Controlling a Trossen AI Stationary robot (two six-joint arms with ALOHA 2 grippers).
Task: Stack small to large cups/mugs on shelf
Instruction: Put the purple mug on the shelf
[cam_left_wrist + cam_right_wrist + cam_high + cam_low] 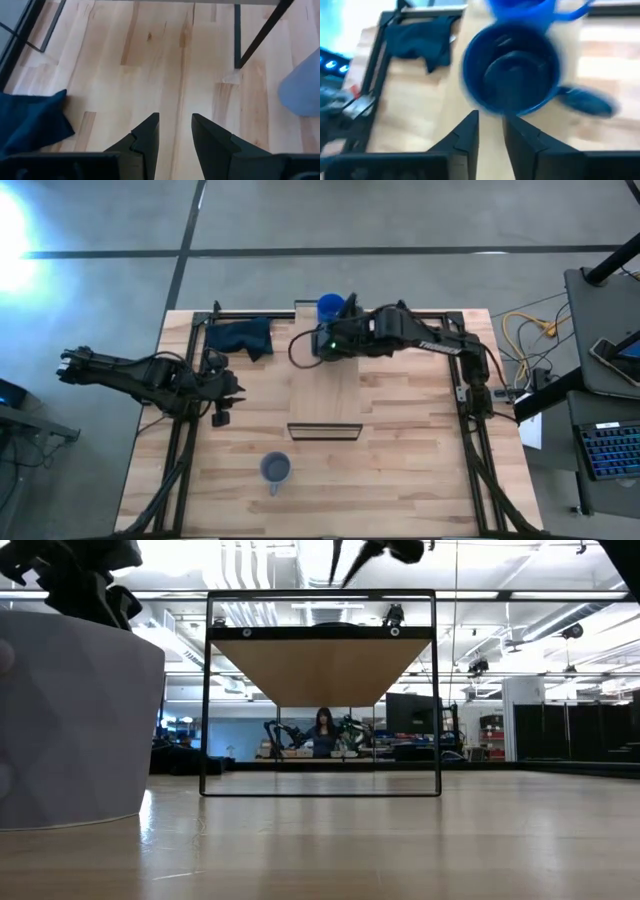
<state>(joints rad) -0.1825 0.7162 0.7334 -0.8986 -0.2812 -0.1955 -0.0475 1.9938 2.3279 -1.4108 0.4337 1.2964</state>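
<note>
The light wood shelf (327,395) lies along the table's middle. The bright blue mug (330,306) stands on its far end. In the right wrist view the dark navy mug (512,75) stands upright just nearer than the bright blue one (520,7), handle out to the side. In the high view my right arm hides it. My right gripper (491,125) hovers over it at its near rim, fingers a narrow gap apart. The small grey-blue mug (275,468) stands on the table near the front edge. My left gripper (228,408) waits at the left, slightly open and empty. My right gripper's fingertips (472,120) stand at the navy mug's near rim (492,111), slanting down from above. The mug is blurred there, and I cannot tell whether they touch it.
A dark blue cloth (240,337) lies at the far left of the table. The shelf's dark metal frame (320,690) stands at its near end. The grey-blue mug (70,720) fills the left of the low view. A person shows far off in the room behind.
</note>
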